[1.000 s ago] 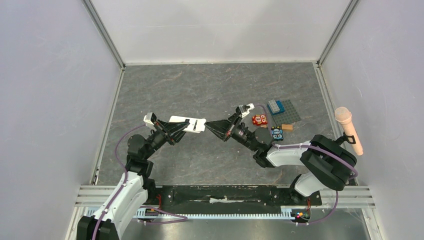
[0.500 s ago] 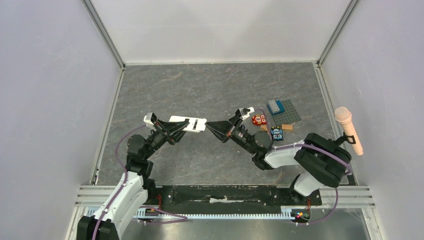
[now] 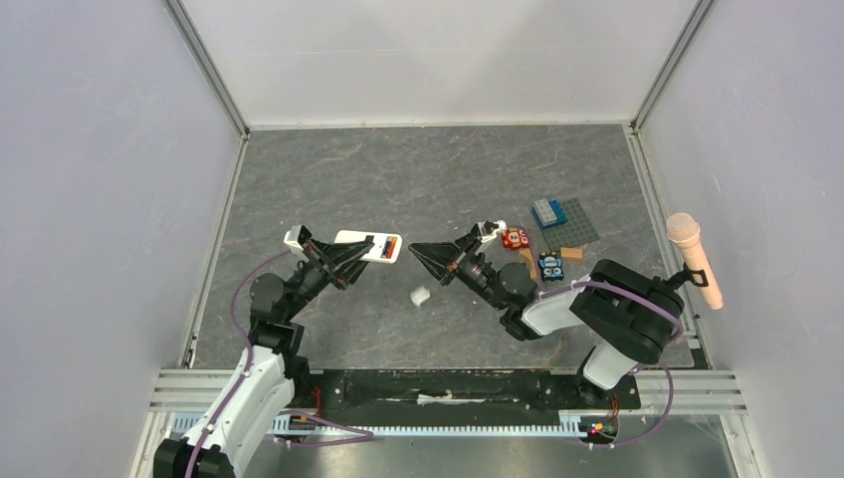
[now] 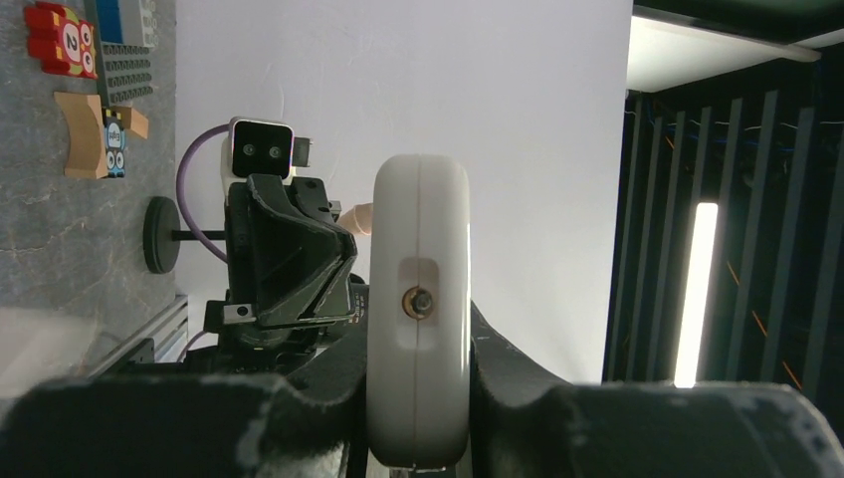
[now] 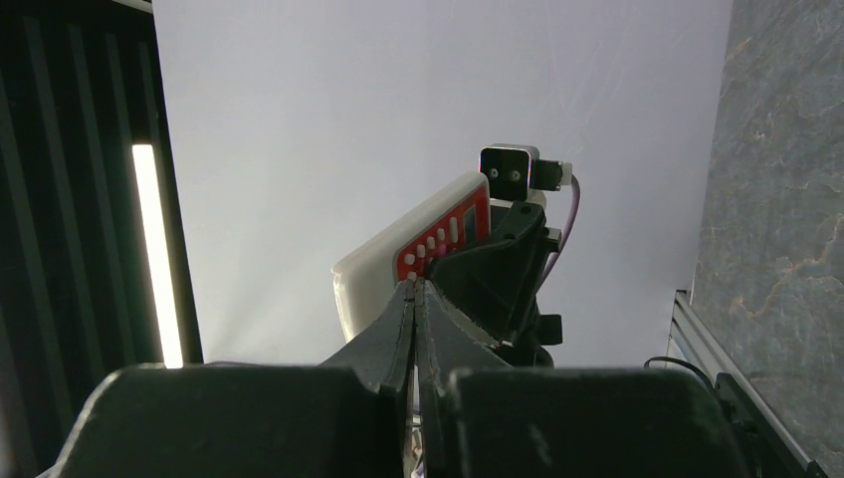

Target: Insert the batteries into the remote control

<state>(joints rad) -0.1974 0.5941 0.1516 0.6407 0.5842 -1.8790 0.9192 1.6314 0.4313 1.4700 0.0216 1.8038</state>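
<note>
My left gripper (image 3: pixel 360 253) is shut on the remote control (image 3: pixel 370 246), a white bar held level above the table. A red and dark patch shows at its right end. The left wrist view has the remote control (image 4: pixel 419 299) end-on between my fingers, with a small gold-ringed spot in a recess. My right gripper (image 3: pixel 415 251) is shut with nothing in it, its tip just right of the remote's end. From the right wrist, the remote control (image 5: pixel 423 244) shows its red button face beyond my closed tips (image 5: pixel 415 289). A small white cover piece (image 3: pixel 420 296) is below the gap. I cannot make out the batteries.
Toy blocks lie at the right: a red block (image 3: pixel 516 238), a blue brick on a grey plate (image 3: pixel 563 218), wooden pieces (image 3: pixel 571 253) and a blue-faced block (image 3: pixel 550 265). A pink microphone (image 3: pixel 694 257) leans at the right wall. Enclosure walls ring the grey floor.
The left gripper has drawn the remote slightly left, and its cover has come off, so red now shows at its end. A small white piece has appeared on the table below the gap. The right gripper stays shut.
</note>
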